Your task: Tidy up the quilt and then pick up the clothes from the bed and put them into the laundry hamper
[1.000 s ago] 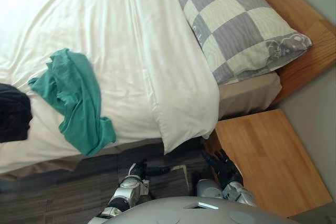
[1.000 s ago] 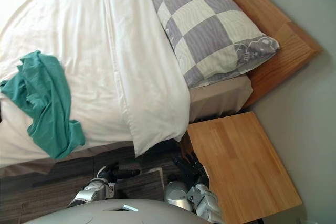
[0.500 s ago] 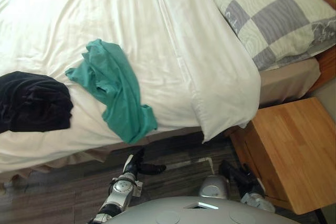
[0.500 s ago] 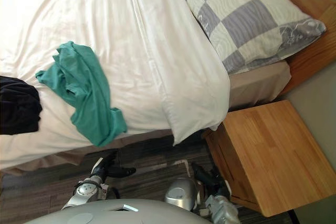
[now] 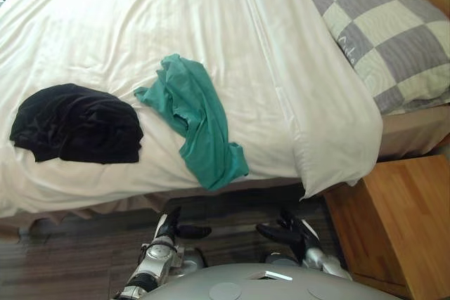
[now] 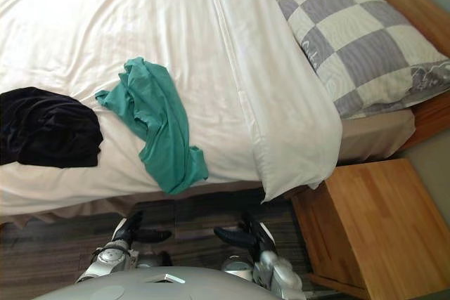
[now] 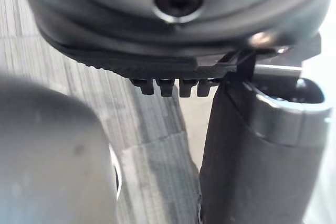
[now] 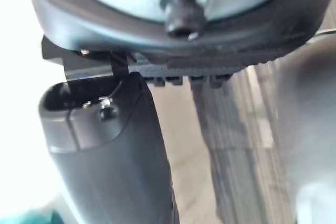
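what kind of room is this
A bedroom, most likely: a bed with a white quilt, a checked pillow at its head, and a wooden bedside table beside it.

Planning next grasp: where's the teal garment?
Left eye view: teal garment on the white quilt at its near edge, right of the black garment.

the checked pillow (image 5: 394,40) beside the quilt (image 5: 232,26) is cut by the picture's edge, as is the wooden nightstand (image 5: 397,223) near the quilt's hanging corner. the black garment (image 6: 42,128) on the quilt runs off the side only in the right eye view.
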Controlling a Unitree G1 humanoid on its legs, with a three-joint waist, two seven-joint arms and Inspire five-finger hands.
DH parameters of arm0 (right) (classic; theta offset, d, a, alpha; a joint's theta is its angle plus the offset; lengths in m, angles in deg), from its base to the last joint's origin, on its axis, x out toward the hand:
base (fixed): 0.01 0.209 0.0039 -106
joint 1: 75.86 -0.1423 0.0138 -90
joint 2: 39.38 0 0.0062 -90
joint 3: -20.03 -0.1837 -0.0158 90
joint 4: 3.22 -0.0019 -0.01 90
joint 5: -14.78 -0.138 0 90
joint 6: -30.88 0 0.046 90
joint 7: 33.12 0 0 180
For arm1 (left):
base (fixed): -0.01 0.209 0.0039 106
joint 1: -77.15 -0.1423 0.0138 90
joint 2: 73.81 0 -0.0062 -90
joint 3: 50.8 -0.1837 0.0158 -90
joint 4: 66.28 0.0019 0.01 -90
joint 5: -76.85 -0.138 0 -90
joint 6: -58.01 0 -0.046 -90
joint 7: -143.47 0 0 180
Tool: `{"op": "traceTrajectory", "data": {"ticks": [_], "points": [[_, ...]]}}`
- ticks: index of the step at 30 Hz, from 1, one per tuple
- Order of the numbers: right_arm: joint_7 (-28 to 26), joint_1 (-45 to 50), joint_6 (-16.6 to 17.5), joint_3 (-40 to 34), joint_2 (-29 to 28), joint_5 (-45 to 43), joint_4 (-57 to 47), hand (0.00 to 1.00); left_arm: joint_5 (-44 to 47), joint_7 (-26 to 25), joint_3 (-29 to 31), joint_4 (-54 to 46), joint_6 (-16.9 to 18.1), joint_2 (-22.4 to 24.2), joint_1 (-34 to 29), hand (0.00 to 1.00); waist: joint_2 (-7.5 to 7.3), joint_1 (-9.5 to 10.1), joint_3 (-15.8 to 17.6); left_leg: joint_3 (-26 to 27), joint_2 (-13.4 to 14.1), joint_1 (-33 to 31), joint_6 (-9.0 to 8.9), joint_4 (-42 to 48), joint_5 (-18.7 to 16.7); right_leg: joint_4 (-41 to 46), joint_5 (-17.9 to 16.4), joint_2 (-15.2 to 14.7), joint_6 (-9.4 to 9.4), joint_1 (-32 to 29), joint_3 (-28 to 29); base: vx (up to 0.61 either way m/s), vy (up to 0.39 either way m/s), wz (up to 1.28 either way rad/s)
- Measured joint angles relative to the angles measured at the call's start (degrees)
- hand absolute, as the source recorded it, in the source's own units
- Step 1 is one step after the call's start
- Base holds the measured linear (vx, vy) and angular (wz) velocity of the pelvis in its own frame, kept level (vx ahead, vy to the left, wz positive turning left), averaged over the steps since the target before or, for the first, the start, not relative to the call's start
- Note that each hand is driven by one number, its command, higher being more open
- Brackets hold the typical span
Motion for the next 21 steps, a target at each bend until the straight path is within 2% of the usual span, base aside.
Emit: {"op": "traceTrajectory", "data": {"ticks": [1, 2, 3, 4, 5, 8, 10, 11, 12, 13, 14, 15, 16, 17, 18, 19, 20, 21], "points": [[2.5, -2.4, -1.0, 0.9, 0.7, 3.7, 0.2, 1.00, -0.3, 1.3, -1.5, -1.4, 2.0, 0.2, 0.0, 1.00, 1.50, 0.02, 1.3, -0.6, 1.1, -2.3, -0.37, 4.0, -0.2, 1.6, -1.1, -0.7, 0.81, -0.6, -0.4, -0.18, 0.093, 0.14], [3.3, -3.4, -1.5, 0.9, 0.9, 4.2, 0.7, 1.00, -0.7, 2.2, -2.2, -1.8, 2.8, 0.3, -0.1, 1.00, 2.33, 0.02, 1.7, -0.7, 1.1, -2.5, -0.36, 4.2, -0.2, 2.8, -1.4, -1.1, 0.61, -1.1, -0.7, -0.16, 0.189, 0.23], [3.9, -4.2, -2.0, 0.8, 1.3, 3.8, 2.1, 1.00, -2.9, 4.3, -4.1, -1.8, 4.8, 0.2, -0.4, 1.00, 2.77, 0.11, 2.0, -0.9, 0.1, -2.3, -0.13, 2.9, -0.8, 4.3, -2.1, -2.7, 1.13, -2.6, -0.9, -0.13, 0.189, 0.13], [3.9, -4.6, -2.3, -0.2, 1.4, 2.6, 2.3, 1.00, -4.1, 5.7, -4.6, -1.8, 5.9, 0.4, -0.7, 1.00, 3.93, -0.22, 2.0, -1.0, 0.5, -1.6, 0.69, 1.5, -2.1, 5.5, -2.1, -3.5, 1.26, -3.6, -0.7, -0.08, 0.152, 0.08], [4.0, -4.7, -2.3, -0.5, 1.4, 2.0, 2.3, 1.00, -4.5, 6.1, -4.6, -1.7, 6.1, 0.4, -0.8, 1.00, 4.02, -0.51, 2.0, -1.2, 0.9, -0.8, 0.52, 0.2, -2.4, 5.9, -2.0, -4.1, 1.48, -4.0, -0.5, -0.01, 0.196, -0.05], [5.0, -4.9, -1.7, -2.0, 1.8, 0.8, 2.3, 1.00, -4.0, 7.6, -4.9, -1.1, 6.1, 0.2, -1.2, 1.00, 2.94, -1.98, 2.0, -5.4, 4.4, 3.8, -0.32, -9.2, -1.5, 6.6, -0.6, -7.7, 3.97, -5.3, 1.5, 0.03, 0.274, -0.10], [5.0, -5.0, -1.7, -3.6, 3.4, 0.3, 2.8, 1.00, -3.6, 9.5, -5.9, -1.1, 6.1, 0.1, -1.0, 1.00, 2.90, -2.17, 2.0, -10.0, 6.4, 4.5, -0.52, -14.6, 2.0, 6.7, 0.7, -9.6, 6.36, -6.7, 2.4, 0.05, 0.361, -0.04], [5.0, -5.1, -1.7, -4.7, 4.4, 0.3, 3.5, 1.00, -3.6, 10.3, -6.7, -0.9, 6.1, 0.1, -0.8, 1.00, 3.55, -2.30, 1.6, -12.2, 6.9, 5.8, -2.94, -18.4, 7.0, 6.3, 1.8, -10.5, 8.86, -7.2, 3.2, 0.09, 0.563, -0.15], [5.0, -5.1, -1.8, -5.6, 4.5, 0.3, 4.4, 1.00, -3.6, 10.6, -6.9, -0.4, 5.9, -0.1, -0.2, 1.00, 2.83, -2.43, 1.8, -12.1, 5.2, 6.9, -8.25, -18.9, 4.4, 4.7, 3.4, -11.9, 10.43, -7.0, 4.3, 0.09, 0.531, -0.23], [4.9, -5.1, -1.8, -6.3, 3.4, 0.3, 4.8, 1.00, -3.2, 10.8, -7.5, -0.3, 5.7, -1.2, 0.3, 1.00, 0.22, -2.40, 2.0, -11.0, 3.4, 7.0, -9.20, -17.9, 3.6, 2.8, 5.2, -14.0, 10.81, -6.3, 5.4, 0.05, 0.530, -0.42], [4.2, -4.6, -1.7, -7.0, 0.5, 0.4, 5.7, 1.00, -1.8, 10.4, -7.9, 0.9, 4.7, -3.3, 1.3, 1.00, -1.57, -2.10, 1.9, -9.7, 2.0, 6.9, -8.90, -15.3, 1.8, 0.4, 10.4, -15.1, 9.22, -5.8, 6.1, -0.01, 0.488, -0.57], [4.2, -3.7, -1.0, -7.5, -1.3, 1.0, 5.6, 1.00, -1.8, 9.7, -7.7, 2.1, 3.2, -3.9, 1.9, 1.00, -0.98, -1.61, 1.8, -8.1, 2.9, 7.2, -8.73, -14.0, 0.6, -0.3, 14.9, -14.5, 7.45, -6.4, 5.5, -0.05, 0.534, -0.84], [3.4, -3.1, 0.0, -7.8, -1.1, 1.3, 5.0, 1.00, -1.8, 8.3, -6.9, 2.9, 2.1, -4.0, 1.8, 1.00, -0.31, -1.32, 1.0, -5.4, 4.0, 7.9, -8.19, -14.0, -0.1, -0.6, 19.7, -13.6, 4.12, -7.9, 3.6, -0.07, 0.487, -1.43], [1.9, -3.7, 1.2, -7.0, -0.8, 1.9, 5.4, 1.00, -0.5, 5.8, -4.9, 3.6, 1.8, -3.9, 1.3, 1.00, 0.95, 0.20, 0.4, -0.4, 5.3, 10.1, -6.78, -16.4, 0.1, 0.0, 24.4, -12.1, -3.39, -10.4, -3.9, -0.04, 0.380, -1.40], [1.5, -3.7, 2.2, -6.3, -0.6, 3.0, 5.3, 1.00, 0.4, 5.3, -4.0, 3.7, 1.9, -4.0, 1.0, 1.00, 0.81, 0.25, 0.2, 0.9, 5.1, 10.7, -6.37, -17.3, 0.4, 2.0, 23.1, -12.0, -4.89, -11.1, -7.6, -0.03, 0.299, -1.24], [1.1, -3.3, 3.6, -5.6, -0.7, 4.0, 5.2, 1.00, 2.5, 5.0, -3.3, 4.1, 2.0, -4.3, 1.1, 1.00, 0.68, -0.01, 0.1, 1.1, 4.2, 10.9, -5.65, -18.3, 0.9, 4.4, 18.3, -10.3, -3.49, -11.3, -10.1, -0.03, 0.201, -0.42], [0.9, -3.3, 3.7, -5.0, -0.7, 4.0, 4.9, 1.00, 3.3, 5.1, -3.3, 4.2, 2.0, -4.4, 1.2, 1.00, 0.68, -0.24, 0.1, 0.9, 4.0, 10.7, -5.46, -18.9, 1.4, 5.2, 15.0, -8.6, -1.88, -11.0, -9.5, -0.05, 0.209, 0.02], [0.8, -3.3, 3.6, -3.6, -0.8, 3.7, 4.3, 1.00, 5.1, 5.8, -3.6, 4.4, 1.9, -4.5, 1.7, 1.00, 0.50, -0.75, 0.0, -0.4, 3.0, 9.7, -4.89, -20.1, 2.8, 5.8, 7.9, -5.2, 0.47, -10.0, -7.7, -0.04, 0.161, 0.53]]}}
